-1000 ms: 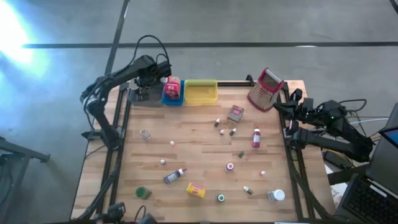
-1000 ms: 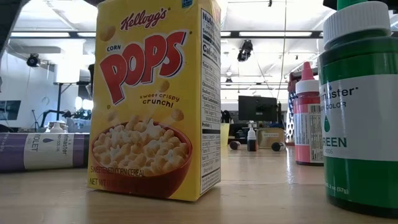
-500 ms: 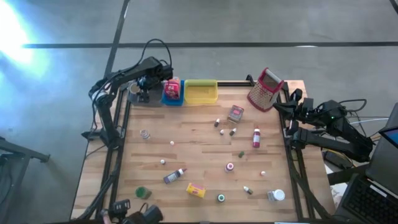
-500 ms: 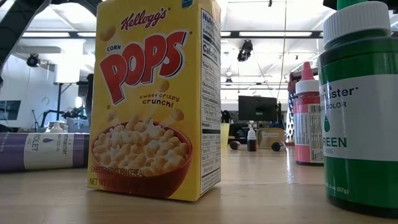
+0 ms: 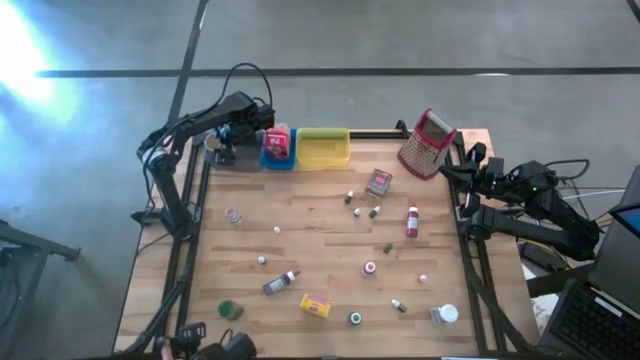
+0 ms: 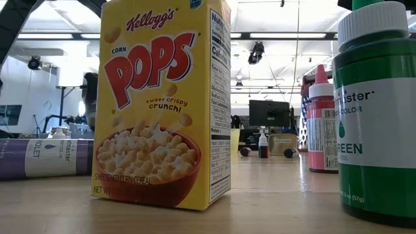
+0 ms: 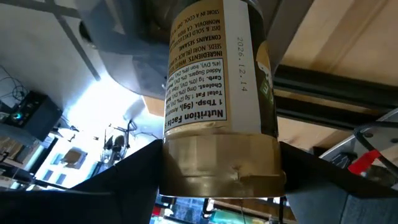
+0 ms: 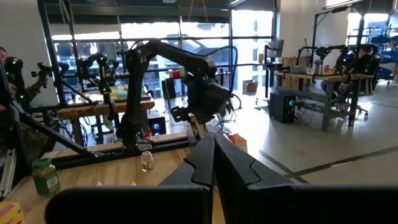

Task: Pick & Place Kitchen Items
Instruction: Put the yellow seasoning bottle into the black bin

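My left gripper (image 5: 222, 143) hangs over the grey tray (image 5: 232, 156) at the table's far left corner, shut on a labelled jar (image 7: 217, 81) with a gold lid. My right gripper (image 8: 214, 163) is shut on nothing and waits above the table's right side (image 5: 472, 168). Several kitchen items stand or lie loose on the wood: a red bottle (image 5: 411, 222), a small tin (image 5: 378, 182), a yellow cereal box (image 5: 315, 306), a green jar (image 5: 229, 310) and a purple bottle (image 5: 281, 283). A red box (image 5: 277, 146) sits in the blue tray. My left gripper pinches the jar's gold-lidded end (image 7: 219, 169) between its two fingers (image 7: 134, 171), one on each side. The labelled body reaches out past the fingertips. The fingers slant down from above. Whether the jar's far end touches the tray is hidden.
A yellow tray (image 5: 323, 150) stands beside the blue tray (image 5: 279, 162) along the far edge. The metal grater (image 5: 427, 144) stands at the far right. In the low view the cereal box (image 6: 162, 104) and a green bottle (image 6: 377, 117) stand close to the camera.
My left gripper has sunk a little toward the grey tray and shifted toward the table's left edge, rolling about its own line, with the jar still between its fingers.
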